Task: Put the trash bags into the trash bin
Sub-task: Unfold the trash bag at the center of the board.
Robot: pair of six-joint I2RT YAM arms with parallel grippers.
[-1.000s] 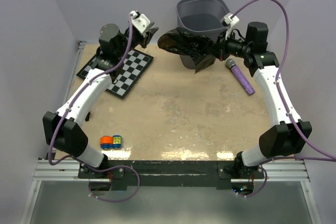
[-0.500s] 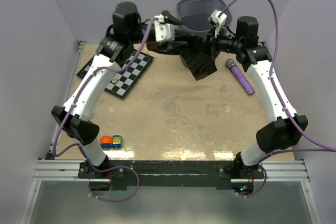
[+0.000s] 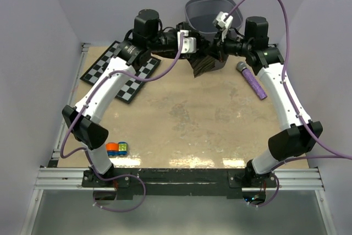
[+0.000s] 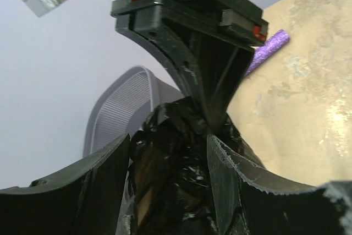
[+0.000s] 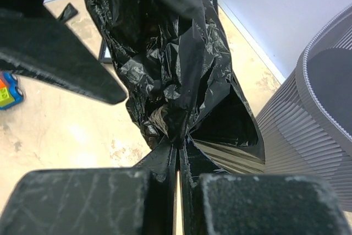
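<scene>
Dangling trash bag (image 5: 165, 75) in right pincer (image 5: 177, 149)

free: table (image 3: 181, 119) middle | blocked: trash bin (image 3: 192, 17) front, by trash bag (image 3: 203, 62) | microphone (image 3: 252, 81) right

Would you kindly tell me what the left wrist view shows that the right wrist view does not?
Only the left wrist view shows the purple glittery microphone lying on the tan table. Only the right wrist view shows the small orange and blue toy at its left edge. Both show the crinkly glossy black plastic trash bag, the tall grey wire-mesh trash bin and that table.
</scene>
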